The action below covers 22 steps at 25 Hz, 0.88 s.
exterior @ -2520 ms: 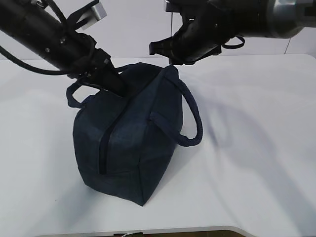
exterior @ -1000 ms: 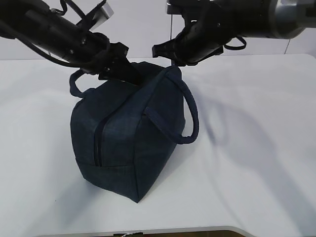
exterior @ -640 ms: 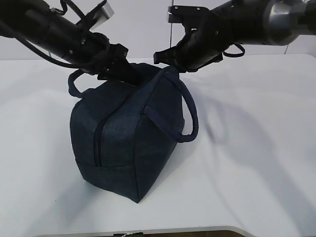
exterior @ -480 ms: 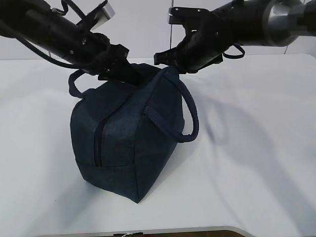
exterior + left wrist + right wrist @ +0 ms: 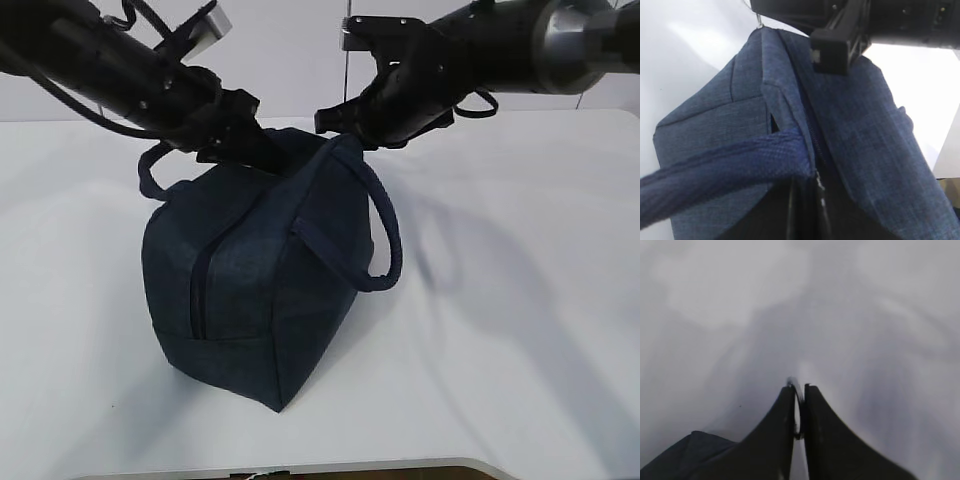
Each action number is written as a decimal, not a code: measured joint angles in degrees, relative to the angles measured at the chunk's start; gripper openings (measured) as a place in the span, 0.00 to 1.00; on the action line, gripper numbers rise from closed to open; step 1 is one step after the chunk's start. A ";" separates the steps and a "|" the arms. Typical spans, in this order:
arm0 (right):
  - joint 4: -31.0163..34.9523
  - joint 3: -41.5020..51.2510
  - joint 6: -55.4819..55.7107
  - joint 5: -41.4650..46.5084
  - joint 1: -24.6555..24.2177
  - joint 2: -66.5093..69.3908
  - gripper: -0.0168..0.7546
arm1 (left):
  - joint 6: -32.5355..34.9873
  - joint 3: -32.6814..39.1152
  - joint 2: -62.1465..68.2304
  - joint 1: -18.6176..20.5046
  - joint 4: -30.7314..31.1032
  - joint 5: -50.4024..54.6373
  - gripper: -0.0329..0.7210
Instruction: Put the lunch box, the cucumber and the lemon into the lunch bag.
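Observation:
The navy lunch bag [image 5: 260,270] stands on the white table with its zipper line [image 5: 198,295] running down the near end. My left gripper [image 5: 262,152] is shut on the bag's top fabric beside the zipper [image 5: 807,200]. My right gripper [image 5: 340,122] is at the bag's far top end, starting to open at the metal ring pull [image 5: 797,392]. One handle [image 5: 385,225] hangs on the right, the other [image 5: 150,175] loops out at the left. The lunch box, the cucumber and the lemon are out of view.
The white table [image 5: 520,300] spreads around the bag, with its front edge [image 5: 400,466] near the bottom. A pale wall stands behind the arms. The right gripper's finger [image 5: 837,45] shows at the top of the left wrist view.
My left gripper has moved rightward and closed on the bag's top. My right gripper has edged slightly right with the ring pull. In the last half second little moves.

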 joint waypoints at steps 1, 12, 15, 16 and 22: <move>-0.28 0.00 -0.28 0.11 -0.09 0.00 0.16 | 0.00 0.00 -0.10 0.00 0.04 0.29 0.07; -1.02 -3.09 -0.79 2.18 -0.51 -0.91 0.49 | 0.00 0.00 -0.54 0.00 1.07 2.36 0.28; -1.02 -4.08 -0.88 3.90 -0.51 -2.51 0.49 | 0.00 0.00 -0.57 0.00 1.07 2.36 0.35; -1.02 -4.40 -0.88 4.59 -0.51 -3.13 0.49 | 0.00 0.00 -0.57 0.00 1.07 2.36 0.37; 0.78 -4.98 -0.88 5.63 -0.51 -5.35 0.49 | 0.00 0.00 -0.57 0.00 1.07 2.45 0.40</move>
